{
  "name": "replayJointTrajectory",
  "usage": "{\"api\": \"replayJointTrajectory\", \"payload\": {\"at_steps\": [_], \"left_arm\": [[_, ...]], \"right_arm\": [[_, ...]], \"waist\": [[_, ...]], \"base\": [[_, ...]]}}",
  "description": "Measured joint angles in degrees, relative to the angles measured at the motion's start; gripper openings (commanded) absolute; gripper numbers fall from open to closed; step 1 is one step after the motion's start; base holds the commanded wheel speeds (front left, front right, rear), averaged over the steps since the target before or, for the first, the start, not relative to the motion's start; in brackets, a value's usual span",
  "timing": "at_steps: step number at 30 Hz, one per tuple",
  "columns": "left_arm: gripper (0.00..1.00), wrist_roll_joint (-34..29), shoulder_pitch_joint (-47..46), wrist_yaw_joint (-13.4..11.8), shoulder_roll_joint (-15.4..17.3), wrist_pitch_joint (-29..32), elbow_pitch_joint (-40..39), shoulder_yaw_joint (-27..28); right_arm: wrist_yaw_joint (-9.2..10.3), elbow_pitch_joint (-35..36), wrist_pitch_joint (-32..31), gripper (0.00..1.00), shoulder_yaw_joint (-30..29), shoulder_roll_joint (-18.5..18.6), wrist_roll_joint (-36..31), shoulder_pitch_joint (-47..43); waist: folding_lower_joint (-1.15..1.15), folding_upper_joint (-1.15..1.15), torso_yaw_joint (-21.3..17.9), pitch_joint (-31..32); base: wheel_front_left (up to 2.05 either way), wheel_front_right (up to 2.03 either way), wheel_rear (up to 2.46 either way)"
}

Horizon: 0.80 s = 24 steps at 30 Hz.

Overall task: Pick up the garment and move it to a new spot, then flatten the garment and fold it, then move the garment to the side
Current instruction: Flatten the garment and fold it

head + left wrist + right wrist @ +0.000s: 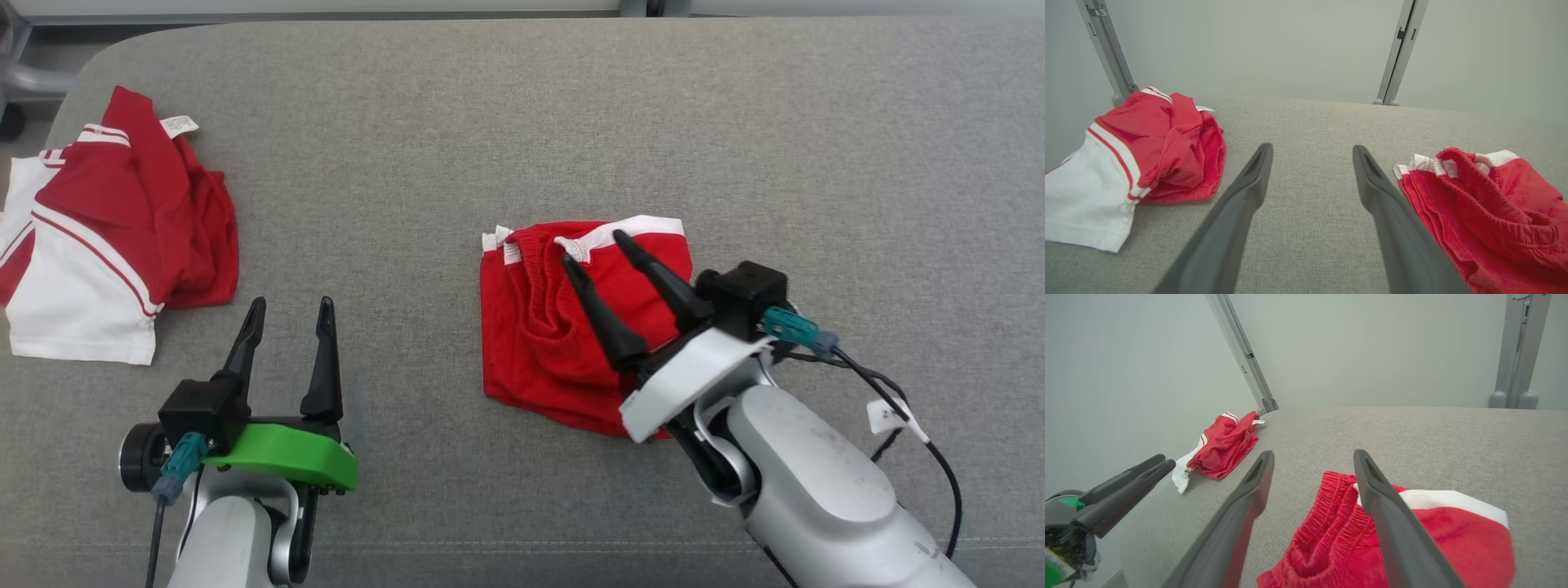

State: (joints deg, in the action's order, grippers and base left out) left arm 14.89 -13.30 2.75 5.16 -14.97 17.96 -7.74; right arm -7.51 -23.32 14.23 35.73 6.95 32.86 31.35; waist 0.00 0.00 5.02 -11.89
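Closest to the robot are the two arms. The left gripper [293, 301] sits well to the left of the red shorts [531, 327], fingers spread wide, nothing between them, just bare grey padded table [490, 122] under it. The right gripper [592, 247] is the one that matters: it comes in from the shorts' near-right corner and its fingers [593, 309] slant across the top of the fabric toward the far-left. They're spread apart too, not pinching anything. In the right wrist view the gathered waistband [1331, 522] runs up between the two fingers, with the white trim [1449, 500] off to the right. Can't tell if the tips brush the cloth or hang a bit above it.

The shorts look folded into a compact, roughly squarish bundle, so there's no real long axis. The waistband ridge runs away from the robot along the bundle's left half.

So probably what's left is shifting it aside, and the right arm is clearly the nearer one. It'd need to come down and close on the stacked layers.

Farther out, well left of the shorts, is a rumpled red-and-white garment [106, 237].
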Motion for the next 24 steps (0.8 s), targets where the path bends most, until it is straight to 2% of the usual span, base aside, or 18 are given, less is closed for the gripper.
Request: {"api": "replayJointTrajectory", "payload": {"at_steps": [8,11,17,24], "left_arm": [[1.00,-0.35,0.86,-0.35,0.79,-0.05,-0.92,0.96],[1.00,-0.43,1.15,-0.52,1.08,-0.05,-1.07,1.03],[1.00,-0.53,2.80,-0.71,1.41,0.03,-0.70,0.91],[1.00,-0.32,4.81,-1.35,2.05,1.16,-1.02,0.70]], "right_arm": [[0.00,7.16,0.78,1.00,-17.17,0.52,-10.98,-10.08],[0.00,8.59,0.81,1.00,-21.89,0.64,-14.26,-13.91],[0.00,9.00,0.59,1.00,-27.96,0.90,-17.30,-19.73],[0.00,9.02,-0.82,1.00,-30.03,0.79,-19.41,-23.23]], "waist": [[0.00,0.00,-1.75,1.14],[0.00,0.00,-2.18,1.70],[0.00,0.00,-2.80,3.42],[0.00,0.00,-3.45,5.87]], "base": [[0.00,0.00,0.00],[0.00,0.00,0.00],[0.00,0.00,0.00],[0.00,0.00,0.00]]}}
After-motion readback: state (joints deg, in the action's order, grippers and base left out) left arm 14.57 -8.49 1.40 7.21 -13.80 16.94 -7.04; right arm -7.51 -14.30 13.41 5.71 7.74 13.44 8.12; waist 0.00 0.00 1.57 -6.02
